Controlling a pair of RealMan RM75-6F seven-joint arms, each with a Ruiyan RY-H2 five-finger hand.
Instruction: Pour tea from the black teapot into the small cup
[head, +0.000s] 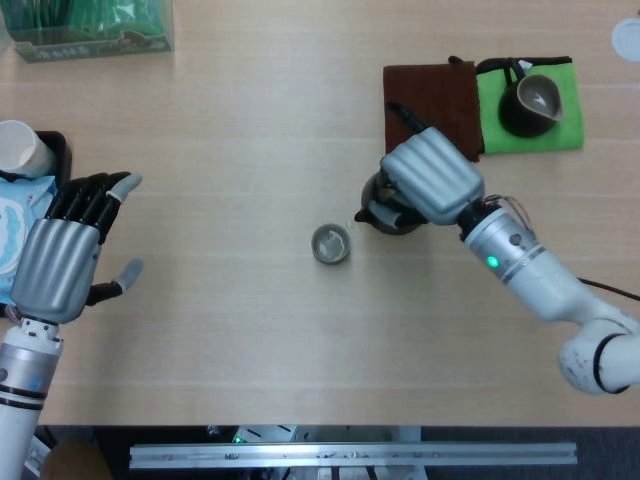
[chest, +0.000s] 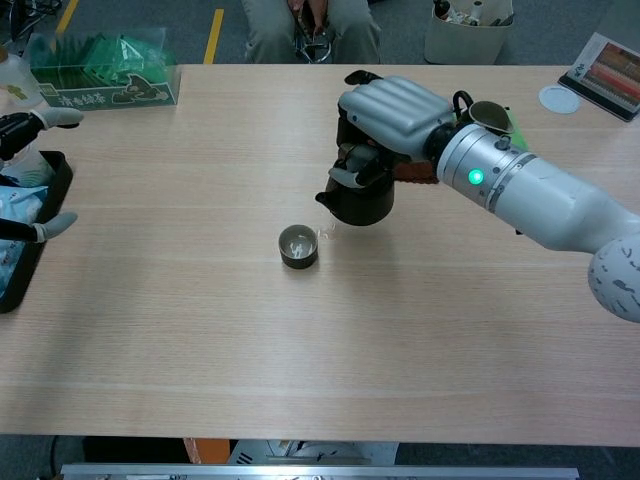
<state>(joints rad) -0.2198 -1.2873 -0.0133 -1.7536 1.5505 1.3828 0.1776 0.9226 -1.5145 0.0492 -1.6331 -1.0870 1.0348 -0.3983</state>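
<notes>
Step in hand, as I judge it: pour looks finished, black round teapot (chest: 360, 200) being carried off to the right, in front of the brown folded cloth (head: 430, 105) in the upper right of the head view. To do it well: keep the pot level so the spout does not dribble, travel low and slow, set the base flat before loosening the fingers.

Right hand (chest: 392, 125): fingers wrapped over the teapot's top and handle side, holding it. Pot sits upright, spout toward the small dark round cup (chest: 298, 246); whether its base touches the wooden tabletop (chest: 200, 330) I cannot tell from either view.

Cup: centre of frame, just left of the pot, apart from it; contents glint, probably tea.

Left hand (head: 65, 250): far left edge, fingers spread, holding nothing.
</notes>
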